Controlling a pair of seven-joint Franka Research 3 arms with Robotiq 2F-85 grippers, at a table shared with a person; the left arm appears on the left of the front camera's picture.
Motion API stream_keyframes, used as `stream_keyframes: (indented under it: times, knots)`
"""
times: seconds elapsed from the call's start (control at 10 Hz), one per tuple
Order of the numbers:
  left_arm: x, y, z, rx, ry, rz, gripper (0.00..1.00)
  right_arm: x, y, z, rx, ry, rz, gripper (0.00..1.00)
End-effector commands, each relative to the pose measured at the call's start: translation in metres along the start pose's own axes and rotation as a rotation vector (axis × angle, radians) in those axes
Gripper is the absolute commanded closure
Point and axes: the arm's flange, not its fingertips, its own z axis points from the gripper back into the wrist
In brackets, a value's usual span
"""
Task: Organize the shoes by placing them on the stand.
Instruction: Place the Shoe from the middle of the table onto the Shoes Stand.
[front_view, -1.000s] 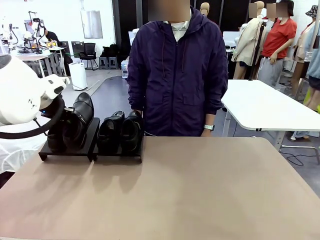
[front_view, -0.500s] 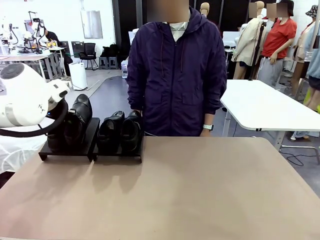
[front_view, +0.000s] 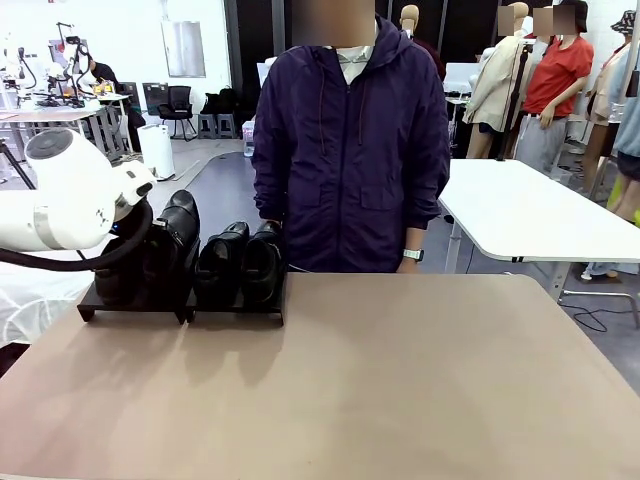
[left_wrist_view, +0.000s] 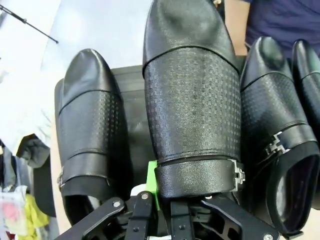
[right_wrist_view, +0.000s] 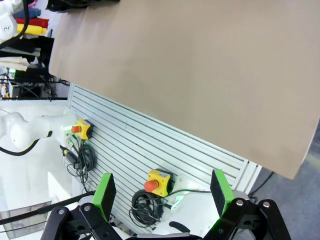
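Note:
Several glossy black shoes are at the stand (front_view: 236, 312) at the table's far left. Two of them (front_view: 222, 262) (front_view: 263, 258) rest side by side on its right panel. My left gripper (left_wrist_view: 165, 186) is shut on the heel rim of a third shoe (left_wrist_view: 192, 100) (front_view: 176, 240), held tilted over the left panel (left_wrist_view: 132, 112). A fourth shoe (left_wrist_view: 90, 125) lies on that panel beside it; in the front view my left arm mostly hides it. My right gripper (right_wrist_view: 162, 191) stands open with nothing between its fingers, off the table's near edge.
A person in a dark purple jacket (front_view: 350, 150) stands just behind the stand at the far edge. The brown tabletop (front_view: 400, 380) stretches to the right. Yellow stop-button boxes (right_wrist_view: 157, 181) and cables hang on the slatted panel below the table.
My left arm has swung right and a little down, carrying the held shoe rightward over the left panel, closer to the pair on the right panel.

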Motion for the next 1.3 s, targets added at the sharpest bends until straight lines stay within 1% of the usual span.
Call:
stream_keyframes:
  times: [0.0, 0.1, 0.3, 0.4, 0.6, 0.7, 0.8, 0.9, 1.2]
  knots:
    - [0.0091, 0.001, -0.0008, 0.012, 0.035, 0.01, 1.0, 0.0014, 0.0002, 0.0043, 0.008, -0.001, 0.018, 0.0]
    - [0.0097, 0.0012, -0.0015, 0.008, 0.042, 0.012, 1.0, 0.0014, 0.0002, 0.0043, 0.008, -0.001, 0.018, 0.0]
    - [0.0113, -0.0009, -0.0038, 0.005, 0.113, 0.011, 1.0, 0.0014, 0.0002, 0.0043, 0.008, -0.001, 0.018, 0.0]
    - [0.0124, -0.001, -0.004, -0.005, 0.132, 0.009, 1.0, 0.0014, 0.0002, 0.0043, 0.008, -0.001, 0.018, 0.0]
    - [0.0126, -0.0016, -0.0056, 0.011, 0.153, 0.009, 1.0, 0.0014, 0.0002, 0.0043, 0.008, -0.001, 0.018, 0.0]
    - [0.0134, -0.0018, -0.0065, 0.022, 0.154, 0.017, 0.97, 0.0014, 0.0002, 0.0043, 0.008, -0.001, 0.018, 0.0]
    - [0.0142, -0.0016, -0.0072, 0.017, 0.155, 0.026, 0.44, 0.0014, 0.0002, 0.0043, 0.008, -0.001, 0.018, 0.0]
    - [0.0141, -0.0016, -0.0071, 0.019, 0.152, 0.027, 0.0, 0.0014, 0.0002, 0.0043, 0.008, -0.001, 0.018, 0.0]
    - [0.0139, -0.001, -0.0067, 0.028, 0.146, 0.036, 0.0, 0.0014, 0.0002, 0.0043, 0.008, -0.001, 0.018, 0.0]
